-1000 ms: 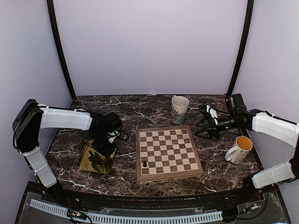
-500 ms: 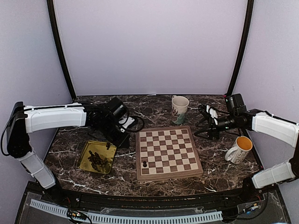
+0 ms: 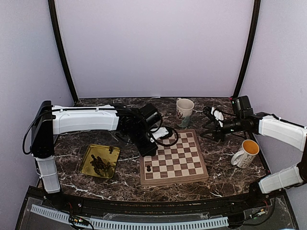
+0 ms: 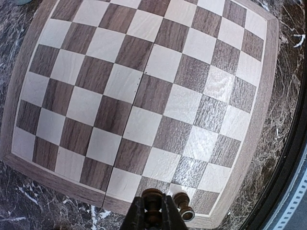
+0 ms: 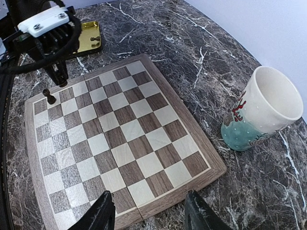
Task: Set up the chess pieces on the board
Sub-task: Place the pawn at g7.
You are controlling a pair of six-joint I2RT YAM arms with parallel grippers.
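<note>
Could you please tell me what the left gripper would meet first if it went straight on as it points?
Probably the board: the left gripper, shut on a chess piece, points down at its corner squares, beside the standing pawn. Height unclear.

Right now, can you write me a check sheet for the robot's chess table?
Surface: dark marble table.
Job's things: board lying flat; standing piece on its near-left corner; spare pieces heaped in the gold tray.
Clutter: teal-bottomed mug and yellow-lined mug, both off the board.
Grippers: left gripper shut on held piece above the board; right gripper open, empty.
Cables: black cable looping over the board's far-left corner.
Surroundings: pale purple walls.
</note>
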